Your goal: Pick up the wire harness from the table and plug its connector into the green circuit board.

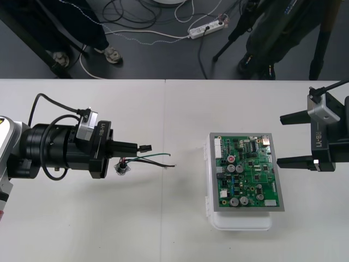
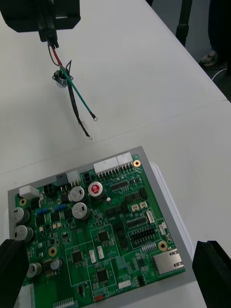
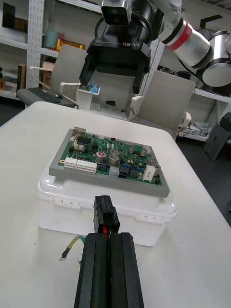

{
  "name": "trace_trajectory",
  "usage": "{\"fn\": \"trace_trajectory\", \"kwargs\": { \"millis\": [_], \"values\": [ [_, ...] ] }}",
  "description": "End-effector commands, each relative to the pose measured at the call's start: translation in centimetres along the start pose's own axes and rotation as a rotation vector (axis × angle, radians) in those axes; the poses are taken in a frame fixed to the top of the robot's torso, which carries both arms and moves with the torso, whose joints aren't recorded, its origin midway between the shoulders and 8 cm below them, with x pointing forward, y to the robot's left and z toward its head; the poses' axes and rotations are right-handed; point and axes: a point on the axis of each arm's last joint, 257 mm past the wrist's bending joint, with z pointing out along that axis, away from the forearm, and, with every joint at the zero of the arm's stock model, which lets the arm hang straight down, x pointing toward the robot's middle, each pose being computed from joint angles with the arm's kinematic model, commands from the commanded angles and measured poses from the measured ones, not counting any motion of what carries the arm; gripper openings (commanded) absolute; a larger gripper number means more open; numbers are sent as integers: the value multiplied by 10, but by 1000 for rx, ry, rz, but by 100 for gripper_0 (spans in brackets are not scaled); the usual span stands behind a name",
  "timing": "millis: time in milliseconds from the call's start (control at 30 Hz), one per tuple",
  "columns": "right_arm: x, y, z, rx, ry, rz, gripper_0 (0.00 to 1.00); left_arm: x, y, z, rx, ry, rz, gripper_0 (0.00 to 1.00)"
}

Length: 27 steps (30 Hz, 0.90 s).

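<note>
Left of the green circuit board point(image 1: 248, 172), the left gripper point(image 1: 135, 147) clamps the plug point(image 1: 145, 147) nose-forward for insertion; the right gripper point(image 1: 280, 140) hangs wide open.

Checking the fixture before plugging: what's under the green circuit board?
The green circuit board rests on a white base whose front wall shows; the base's top beneath the board is covered.

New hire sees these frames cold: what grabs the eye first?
The left gripper, left of mid-table, is shut on the black plug, with the wires and round metal socket trailing from it. To the right sits the green circuit board on its white base, with the plug not yet in it. The right gripper hangs open at the board's right edge.
</note>
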Motion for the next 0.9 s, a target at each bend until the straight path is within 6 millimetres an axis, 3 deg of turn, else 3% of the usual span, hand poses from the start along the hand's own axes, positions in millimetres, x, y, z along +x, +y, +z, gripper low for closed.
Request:
{"fn": "trace_trajectory", "kwargs": {
  "millis": [33,200,700,900],
  "values": [
    [10,-8,-12,10,107,-126,100,21,-15,-3,47,28,49,0],
    [38,-15,-15,24,235,-265,100,34,-19,7,56,10,60,0],
    [119,-13,-16,10,573,-343,100,75,-31,36,66,-1,41,0],
    [132,-11,-12,5,621,-348,100,89,-39,48,71,-23,34,0]
  ]
}}
